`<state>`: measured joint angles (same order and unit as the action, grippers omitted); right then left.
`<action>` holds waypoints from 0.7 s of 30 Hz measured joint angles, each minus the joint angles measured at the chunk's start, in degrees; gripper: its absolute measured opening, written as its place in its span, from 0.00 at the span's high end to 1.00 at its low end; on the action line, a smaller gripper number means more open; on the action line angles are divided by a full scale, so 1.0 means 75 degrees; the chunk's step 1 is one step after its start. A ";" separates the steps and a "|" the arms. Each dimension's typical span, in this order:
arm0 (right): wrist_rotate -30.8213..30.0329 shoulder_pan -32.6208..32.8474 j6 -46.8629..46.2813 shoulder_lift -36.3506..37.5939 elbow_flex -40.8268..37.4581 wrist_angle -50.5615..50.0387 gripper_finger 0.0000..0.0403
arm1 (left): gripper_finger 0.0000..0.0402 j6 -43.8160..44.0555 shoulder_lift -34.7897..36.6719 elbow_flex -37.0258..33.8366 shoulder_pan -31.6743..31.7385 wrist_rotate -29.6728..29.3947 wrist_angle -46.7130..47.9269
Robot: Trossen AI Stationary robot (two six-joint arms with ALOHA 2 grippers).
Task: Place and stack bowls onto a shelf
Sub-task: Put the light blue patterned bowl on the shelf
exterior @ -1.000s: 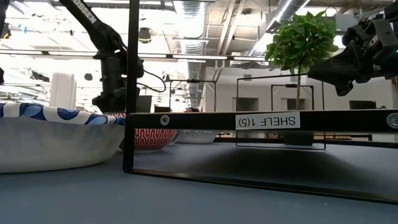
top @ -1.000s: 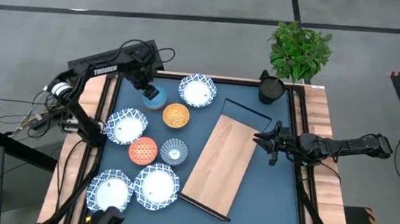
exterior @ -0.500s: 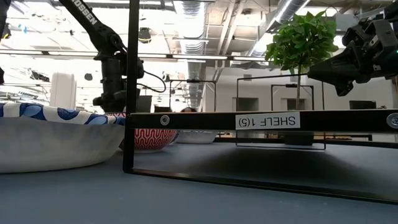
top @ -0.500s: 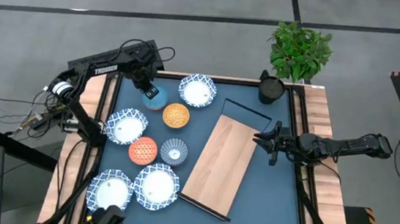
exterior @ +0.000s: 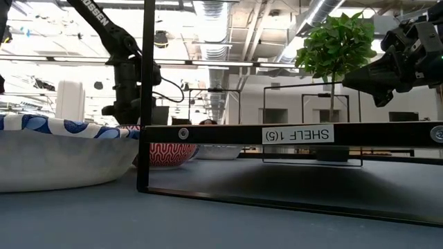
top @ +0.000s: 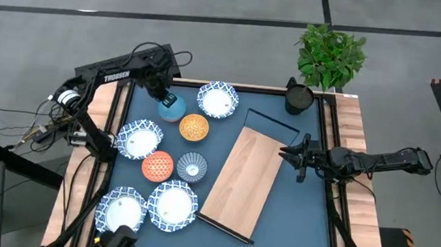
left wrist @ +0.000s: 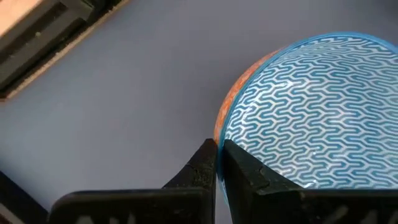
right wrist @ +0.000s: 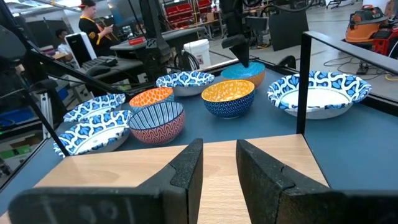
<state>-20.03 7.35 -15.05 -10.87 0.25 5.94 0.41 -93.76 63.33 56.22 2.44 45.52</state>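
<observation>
Left end effector [left wrist: 216, 163] clamped on rim of blue bowl [top: 171, 105] beside the shelf [top: 245, 179]; right end effector [right wrist: 219, 163] part-open above shelf, holding nothing.

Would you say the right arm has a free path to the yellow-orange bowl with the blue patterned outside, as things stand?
Probably yes. The right hand hovers open over the light-wood shelf board, and the yellow-orange bowl sits just beyond the board with open table between. The left hand grips the neighbouring blue-patterned bowl, so the arms might crowd.
</observation>
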 joint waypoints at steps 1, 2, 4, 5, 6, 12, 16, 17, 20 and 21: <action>0.0000 0.0000 0.0000 0.0000 0.0003 0.0000 0.70 | 1.00 0.0034 0.0000 0.0080 0.0001 -0.0021 0.0078; 0.0000 0.0000 0.0002 0.0000 0.0002 0.0000 0.70 | 1.00 0.0060 0.0000 0.0163 0.0001 -0.0037 0.0143; 0.0002 0.0000 0.0009 0.0001 0.0002 0.0000 0.70 | 1.00 0.0121 0.0000 0.0351 0.0007 -0.0030 0.0288; 0.0001 0.0000 0.0009 0.0001 0.0001 0.0000 0.70 | 1.00 0.0137 0.0000 0.0466 0.0007 -0.0033 0.0372; 0.0001 0.0000 0.0009 0.0001 0.0000 -0.0004 0.70 | 1.00 0.0156 0.0000 0.0580 0.0004 -0.0030 0.0457; 0.0003 0.0000 0.0006 0.0000 0.0003 -0.0139 0.70 | 1.00 0.0156 0.0000 0.1347 0.0004 -0.0015 0.1222; 0.0003 0.0000 0.0006 0.0000 0.0000 -0.0155 0.70 | 1.00 0.0154 0.0013 0.1939 -0.0019 0.0315 0.1898; 0.0003 0.0000 0.0003 0.0001 0.0003 -0.0153 0.70 | 1.00 0.0162 0.0050 0.2073 -0.0042 0.0480 0.1996; 0.0004 -0.0001 0.0000 0.0000 0.0003 -0.0155 0.70 | 1.00 0.0384 0.0265 0.2443 -0.0197 0.1060 0.2083; 0.0003 -0.0003 0.0000 0.0003 0.0003 -0.0155 0.70 | 1.00 0.0453 0.0349 0.2544 -0.0281 0.1302 0.2070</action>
<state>-20.01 7.33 -15.05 -10.85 0.27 4.78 3.81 -91.14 82.41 54.11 12.21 61.05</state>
